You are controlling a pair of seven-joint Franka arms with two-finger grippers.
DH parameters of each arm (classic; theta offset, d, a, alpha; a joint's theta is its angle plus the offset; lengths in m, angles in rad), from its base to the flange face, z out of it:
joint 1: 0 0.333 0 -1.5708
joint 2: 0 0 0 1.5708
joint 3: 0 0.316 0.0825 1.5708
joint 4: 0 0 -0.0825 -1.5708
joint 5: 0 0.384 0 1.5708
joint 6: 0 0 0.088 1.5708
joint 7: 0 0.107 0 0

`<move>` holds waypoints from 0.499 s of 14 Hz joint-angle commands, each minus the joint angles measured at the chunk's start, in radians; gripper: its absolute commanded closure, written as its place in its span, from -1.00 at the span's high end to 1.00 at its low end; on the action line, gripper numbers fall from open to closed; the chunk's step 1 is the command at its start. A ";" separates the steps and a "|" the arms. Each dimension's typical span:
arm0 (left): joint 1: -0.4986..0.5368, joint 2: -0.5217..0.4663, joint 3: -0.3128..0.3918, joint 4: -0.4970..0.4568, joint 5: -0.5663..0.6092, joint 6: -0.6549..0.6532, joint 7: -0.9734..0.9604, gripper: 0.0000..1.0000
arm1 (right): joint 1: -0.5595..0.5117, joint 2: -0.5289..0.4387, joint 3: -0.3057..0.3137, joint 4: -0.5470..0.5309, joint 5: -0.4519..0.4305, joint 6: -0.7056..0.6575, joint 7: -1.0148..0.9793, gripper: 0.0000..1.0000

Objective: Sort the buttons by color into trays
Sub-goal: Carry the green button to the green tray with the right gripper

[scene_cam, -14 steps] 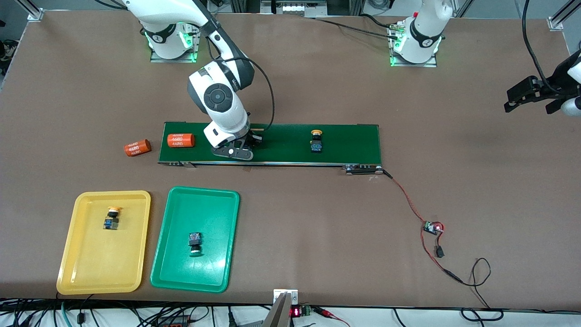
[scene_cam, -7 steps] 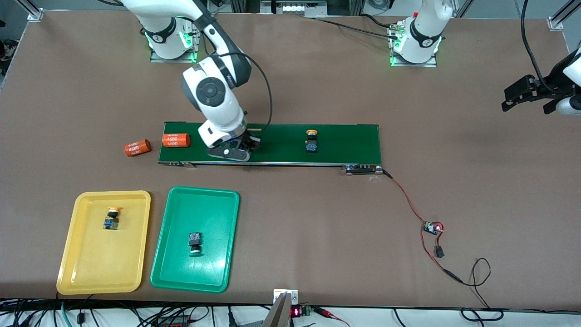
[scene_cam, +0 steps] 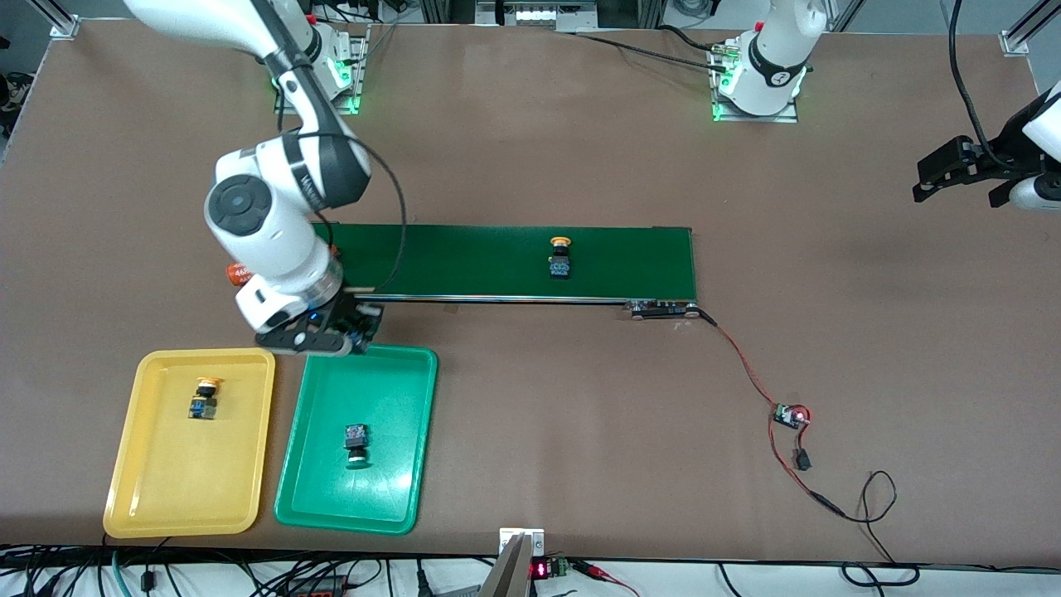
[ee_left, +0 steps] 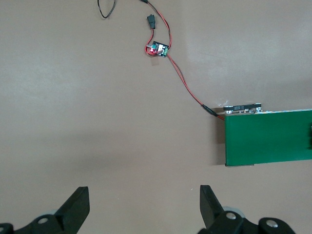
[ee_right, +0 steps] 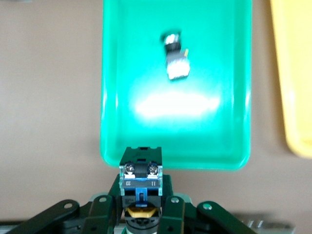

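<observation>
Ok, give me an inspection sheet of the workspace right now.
Surface: brown table, green belt across it.
Job's things: button in yellow tray; button in green tray; button on belt; held button.
Clutter: orange cylinder by belt end, partly hidden by right arm.
Grippers: right claw shut on held button over green tray's rim; left claw open, waiting over table's left-arm end.
Cables: red lead from belt to small board.
Surroundings: wires below table edge nearest camera.
</observation>
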 commanded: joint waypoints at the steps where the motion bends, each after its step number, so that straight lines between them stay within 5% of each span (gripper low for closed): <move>1: 0.049 0.000 -0.036 -0.002 -0.007 -0.008 0.025 1.00 | -0.012 0.177 -0.007 0.264 -0.017 -0.037 -0.052 -1.00; 4: 0.046 0.003 -0.037 0.001 -0.007 -0.011 0.023 1.00 | -0.026 0.348 -0.007 0.470 -0.016 -0.008 -0.080 -1.00; 7: 0.036 0.003 -0.044 0.003 -0.005 -0.025 0.022 1.00 | -0.029 0.435 -0.010 0.504 -0.016 0.101 -0.083 -1.00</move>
